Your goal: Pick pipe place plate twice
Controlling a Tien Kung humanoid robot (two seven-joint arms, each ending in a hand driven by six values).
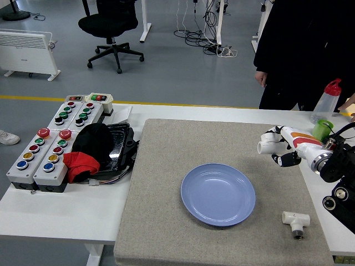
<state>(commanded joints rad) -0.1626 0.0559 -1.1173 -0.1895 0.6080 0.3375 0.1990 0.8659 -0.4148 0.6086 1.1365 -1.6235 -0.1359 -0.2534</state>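
I see the round blue plate lying empty at the middle of the grey felt mat on the white tabletop. Right of the plate and toward the far side, my right hand is raised above the mat, fingers closed around a white plastic pipe fitting, its open end facing the plate's side. A second white T-shaped pipe fitting lies on the mat, right of the plate near the near edge. A person in dark clothes stands beyond the plate at the far side.
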